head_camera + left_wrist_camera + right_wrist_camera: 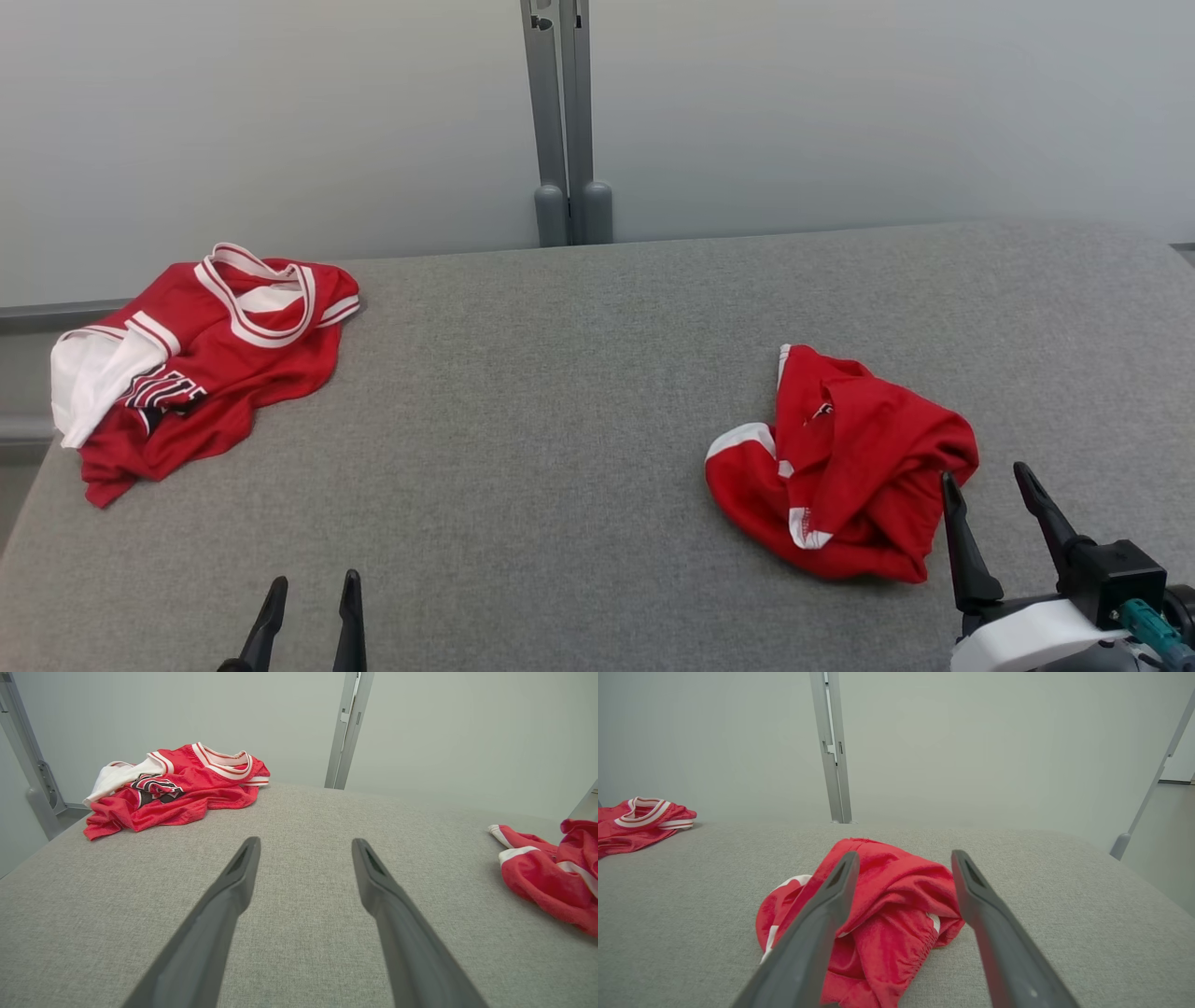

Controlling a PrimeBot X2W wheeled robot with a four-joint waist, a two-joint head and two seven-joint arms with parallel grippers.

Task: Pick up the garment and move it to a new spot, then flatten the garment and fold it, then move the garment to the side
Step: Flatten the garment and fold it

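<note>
Two red pieces lie on the grey padded table (560, 420): the crumpled garment (840, 467) sits just ahead of the right gripper (984, 472), whose spread fingers frame its near edge. A jersey (233, 364) rests well beyond the left gripper (316, 577), fingers likewise apart and empty.

The left gripper (315, 579) is held low at the lower left, jaws parted and pointed forward. The right gripper (985, 472) is held farther forward, jaws likewise spread.
</note>
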